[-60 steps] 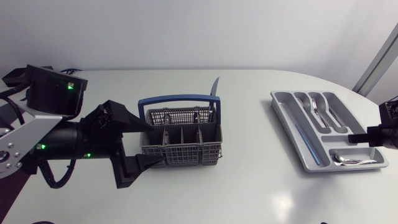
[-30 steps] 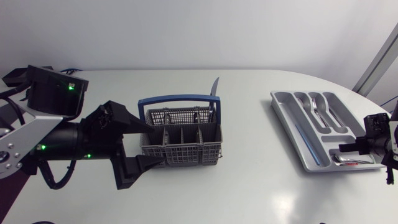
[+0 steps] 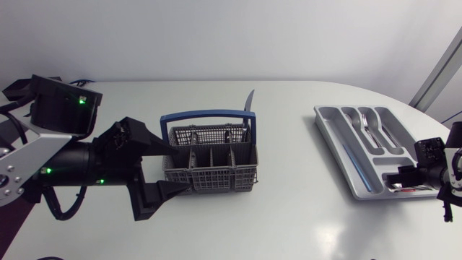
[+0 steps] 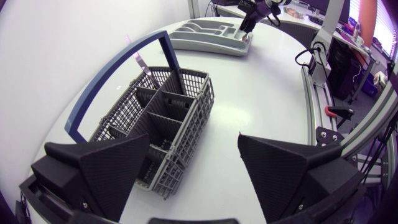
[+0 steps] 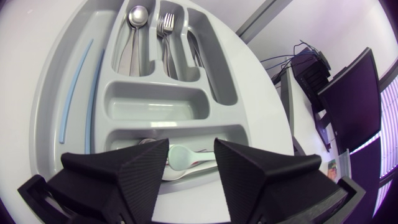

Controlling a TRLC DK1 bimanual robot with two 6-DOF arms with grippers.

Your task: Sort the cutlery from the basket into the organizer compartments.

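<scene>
A knife (image 3: 250,101) stood upright in the basket's (image 3: 211,173) far corner on the organizer (image 3: 333,133) side, nearer the left claw (image 3: 179,168), spread open at the basket's opposite end, than the right claw (image 5: 191,149), open above the organizer's end compartment.

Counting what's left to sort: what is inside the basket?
One knife stands in a corner compartment of the basket. The other compartments look empty, but their walls hide some of the floors.

A grey mesh basket (image 3: 211,173) with a blue handle stands mid-table, one knife (image 3: 250,101) upright in it. Well apart, the grey organizer (image 3: 328,123) holds forks (image 3: 367,124) and spoons (image 5: 138,15).
</scene>
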